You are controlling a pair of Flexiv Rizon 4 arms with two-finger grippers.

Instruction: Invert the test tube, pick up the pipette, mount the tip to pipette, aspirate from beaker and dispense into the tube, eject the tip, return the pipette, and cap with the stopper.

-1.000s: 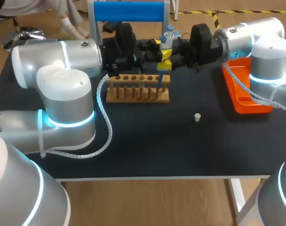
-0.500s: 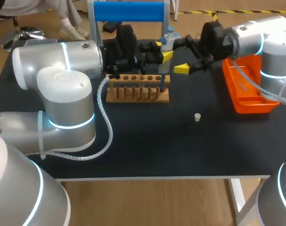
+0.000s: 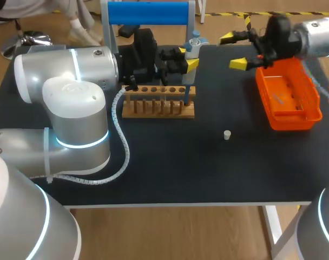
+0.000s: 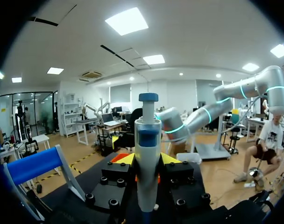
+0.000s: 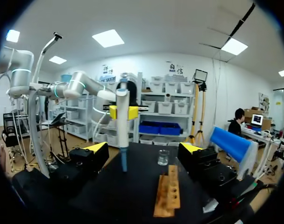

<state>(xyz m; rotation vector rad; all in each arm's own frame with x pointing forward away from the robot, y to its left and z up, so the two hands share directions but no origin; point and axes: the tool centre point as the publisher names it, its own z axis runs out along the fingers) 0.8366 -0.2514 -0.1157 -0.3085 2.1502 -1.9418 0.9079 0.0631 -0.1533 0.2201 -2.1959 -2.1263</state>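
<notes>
The left gripper (image 3: 187,57) clamps the pipette (image 3: 186,81) upright at the right end of the wooden rack (image 3: 159,108). The right gripper (image 3: 233,51), fingers spread and empty, has pulled back from the pipette to the orange tray's (image 3: 294,116) far corner. The stopper (image 3: 226,134) lies well apart from both.

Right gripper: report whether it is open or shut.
Open. In the head view the right gripper shows its yellow tips well apart with nothing between them; the pipette is in the left gripper.

Silver-white arms (image 3: 72,103), cyan joint rings (image 3: 78,142); white coiled cable (image 3: 125,143); left gripper (image 4: 147,161) black (yellow tips (image 4: 125,159), screws (image 4: 109,180)).
</notes>
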